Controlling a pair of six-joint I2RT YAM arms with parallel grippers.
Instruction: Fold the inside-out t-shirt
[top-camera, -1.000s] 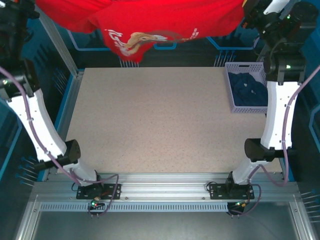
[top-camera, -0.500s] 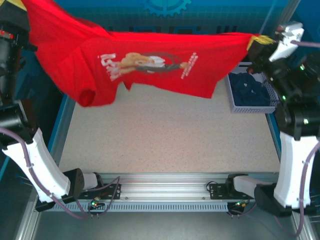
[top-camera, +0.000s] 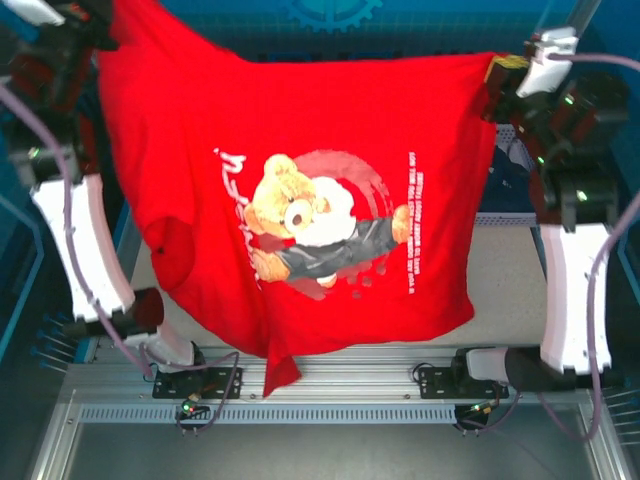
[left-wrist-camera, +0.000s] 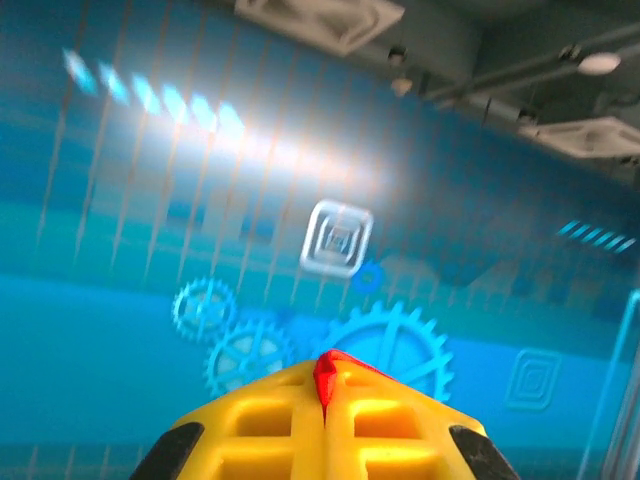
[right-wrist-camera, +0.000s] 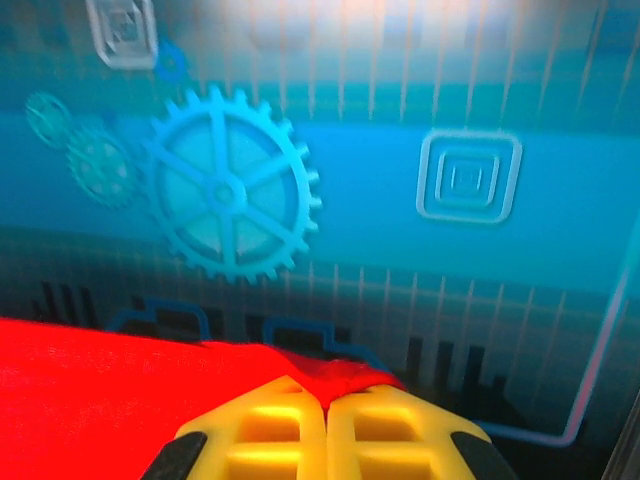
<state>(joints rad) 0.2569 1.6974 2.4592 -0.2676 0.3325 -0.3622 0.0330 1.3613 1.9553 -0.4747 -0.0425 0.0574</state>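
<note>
The jaws of the left gripper (left-wrist-camera: 326, 400) are closed on a small peak of red cloth. Those of the right gripper (right-wrist-camera: 325, 415) pinch another edge of the same t-shirt (top-camera: 320, 130). Held up between the two, the t-shirt hangs spread out above the bench (top-camera: 510, 285), with its teddy-bear print (top-camera: 305, 225) and white lettering (top-camera: 412, 215) facing the top camera. In that view its lowest tip overlaps the rail (top-camera: 350, 385) by the arm bases.

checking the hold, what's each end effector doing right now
left end effector: closed on the red t-shirt
right end effector: closed on the red t-shirt
</note>
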